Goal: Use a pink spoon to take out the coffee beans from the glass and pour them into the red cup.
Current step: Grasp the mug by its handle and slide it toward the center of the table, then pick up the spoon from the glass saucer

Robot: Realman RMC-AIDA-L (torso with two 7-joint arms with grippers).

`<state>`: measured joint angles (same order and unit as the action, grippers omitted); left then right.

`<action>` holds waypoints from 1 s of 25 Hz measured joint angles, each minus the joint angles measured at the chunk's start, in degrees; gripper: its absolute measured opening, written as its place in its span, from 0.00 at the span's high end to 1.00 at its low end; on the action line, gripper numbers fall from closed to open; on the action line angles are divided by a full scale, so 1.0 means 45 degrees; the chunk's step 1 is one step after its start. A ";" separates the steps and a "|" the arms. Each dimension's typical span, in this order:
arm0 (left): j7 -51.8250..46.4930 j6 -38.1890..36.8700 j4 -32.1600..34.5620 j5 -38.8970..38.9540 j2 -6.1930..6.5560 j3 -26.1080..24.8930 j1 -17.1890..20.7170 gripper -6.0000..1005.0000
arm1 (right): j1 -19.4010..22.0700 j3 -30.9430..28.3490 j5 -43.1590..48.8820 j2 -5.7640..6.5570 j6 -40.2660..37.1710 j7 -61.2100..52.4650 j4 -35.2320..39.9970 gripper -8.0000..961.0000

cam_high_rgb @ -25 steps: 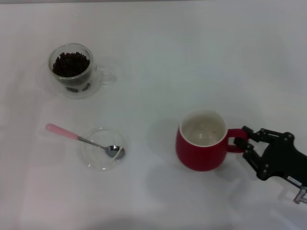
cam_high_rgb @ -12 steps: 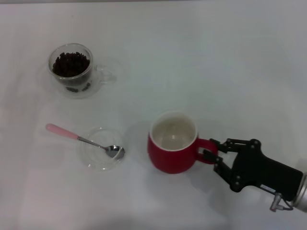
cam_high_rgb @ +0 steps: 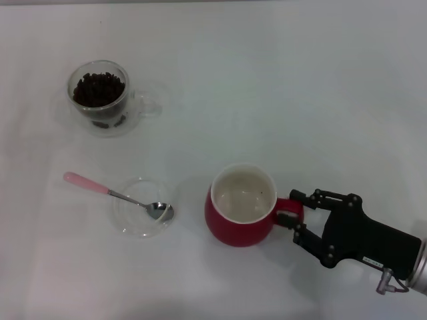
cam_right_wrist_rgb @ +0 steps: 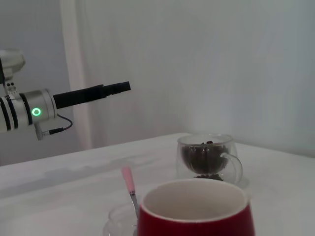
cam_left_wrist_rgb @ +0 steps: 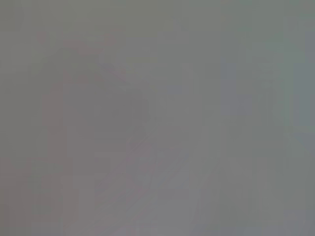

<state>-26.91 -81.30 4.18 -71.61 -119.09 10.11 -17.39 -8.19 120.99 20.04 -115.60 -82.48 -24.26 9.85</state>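
Head view: our right gripper (cam_high_rgb: pixel 291 220) has opened around the handle of the red cup (cam_high_rgb: pixel 240 208), near the saucer (cam_high_rgb: pixel 137 225) where the pink spoon (cam_high_rgb: pixel 113 195) rests; the glass (cam_high_rgb: pixel 100 97) of coffee beans (cam_high_rgb: pixel 99 89) stands well apart. Left wrist view shows nothing, so that gripper's state we cannot tell. Right wrist view: left arm (cam_right_wrist_rgb: pixel 44 105) hangs high. We should back the right gripper away from the cup

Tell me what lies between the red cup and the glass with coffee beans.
Nothing: in the head view the white table is bare between the red cup and the glass. The pink spoon lies off that line.
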 joint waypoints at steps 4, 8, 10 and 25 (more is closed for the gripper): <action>0.0014 0.0000 -0.0030 0.0008 -0.0014 -0.0016 0.0036 0.39 | 0.0081 0.0020 0.0007 0.0059 -0.0058 0.0015 -0.0070 0.65; 0.0020 -0.0132 -0.0042 0.0013 -0.0020 -0.0060 0.0165 0.39 | 0.0135 -0.0019 0.0011 0.0149 -0.0592 0.0073 -0.0507 0.51; 0.0021 -0.0366 -0.0051 0.0015 -0.0020 -0.0059 0.0275 0.39 | 0.0140 -0.0062 -0.0036 0.0207 -0.1239 0.0083 -0.1021 0.45; -0.1195 -0.2533 -0.1740 -0.0017 -0.0059 0.0270 0.1283 0.39 | -0.0004 -0.0462 -0.1200 0.1538 -0.7489 0.0145 -0.3593 0.35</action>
<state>-32.29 -92.70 -3.65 -71.69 -119.36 11.32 -11.62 -8.21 118.91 14.64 -108.68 -116.18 -23.60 -6.32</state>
